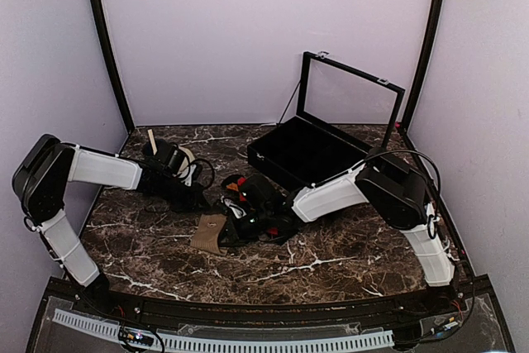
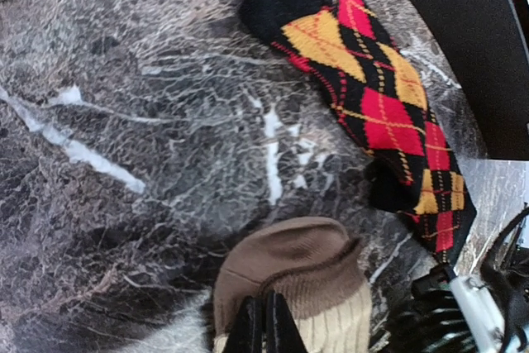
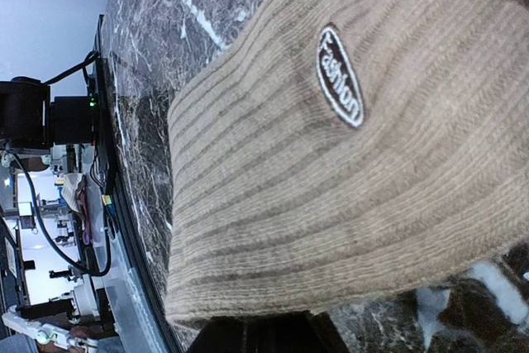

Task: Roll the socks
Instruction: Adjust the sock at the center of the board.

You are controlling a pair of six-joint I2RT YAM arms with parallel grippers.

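Your left arm (image 1: 107, 169) has the left jaws pressed almost together, their tips right at the near edge of the tan sock (image 2: 297, 274). Whether fabric is caught between them you cannot tell from the wrist view. The sock's darker brown end curls just ahead of those tips.

The patterned sock (image 2: 372, 97) lies flat on the counter (image 1: 331, 262), further ahead and off to the right of the left jaws. Its long axis slants from far-centre down to near-right.

From your right arm (image 1: 331, 192), the tan sock fills nearly everything ahead of the right jaws, with its oval label (image 3: 340, 76) up and right of them. The ribs run from lower left to upper right, so the sock's length lies across that view and the cuff edge faces left. Only a dark sliver shows at the bottom edge, so whether the right jaws are spread or closed cannot be told.

Both arms sit at the tan sock, left at the brown end and right near the cuff. A roll should probably travel along the ribs, one end tucked toward the other. The patterned sock looks closer to the left jaws' reach.
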